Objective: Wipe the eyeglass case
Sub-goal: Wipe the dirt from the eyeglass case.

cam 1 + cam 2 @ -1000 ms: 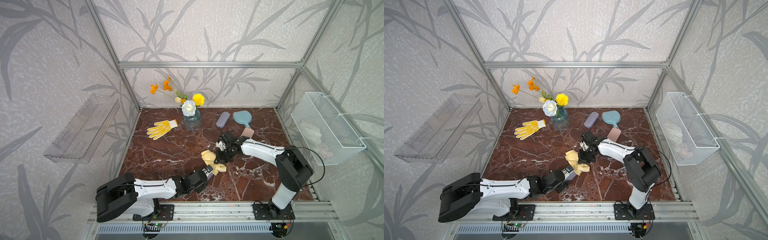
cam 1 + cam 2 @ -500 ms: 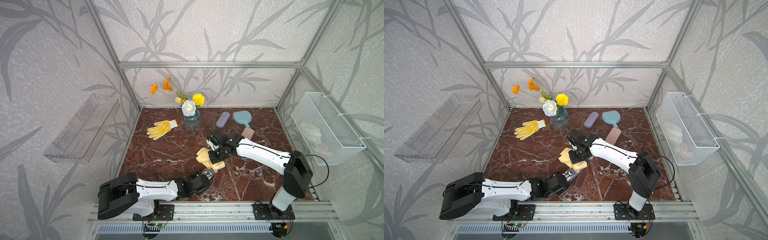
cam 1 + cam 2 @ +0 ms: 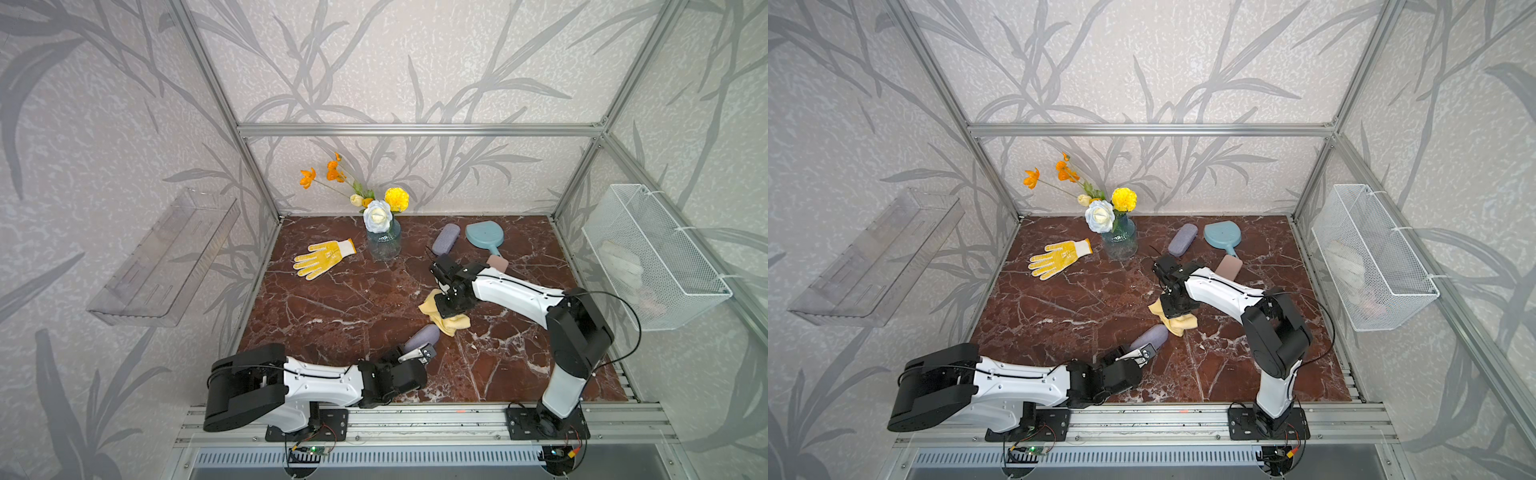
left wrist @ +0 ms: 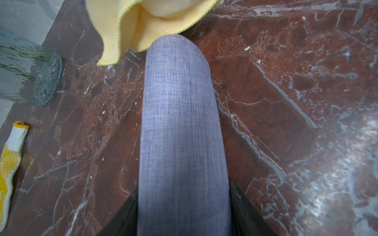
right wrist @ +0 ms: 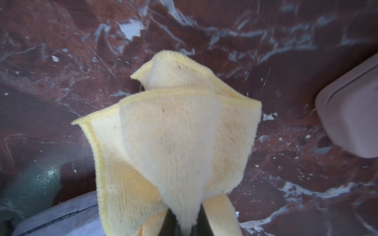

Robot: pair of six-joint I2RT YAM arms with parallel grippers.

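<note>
At the near left, the left claw (image 3: 417, 354) is clamped on the near end of the grey-blue eyeglass case (image 4: 182, 122). The case points away from the claw, low over the marble bench (image 3: 353, 299); whether it rests on the bench I cannot tell. It looks like a light, rigid shell under woven fabric. It should not crush, and the weave gives grip, but its rounded sides could let it roll or swivel under a sideways rub. Holding one end across the narrow sides, as here, leaves nearly the whole length free for wiping. Just right of it, the yellow microfibre cloth (image 5: 173, 139) hangs limp and folded, its hem just beyond the case's far tip. The right claw (image 3: 449, 309) is pinched tight on the cloth's bunched top. A second ago the cloth lay over the case and hid it. Now the cloth has shifted rightward and the case is almost wholly bare.
</note>
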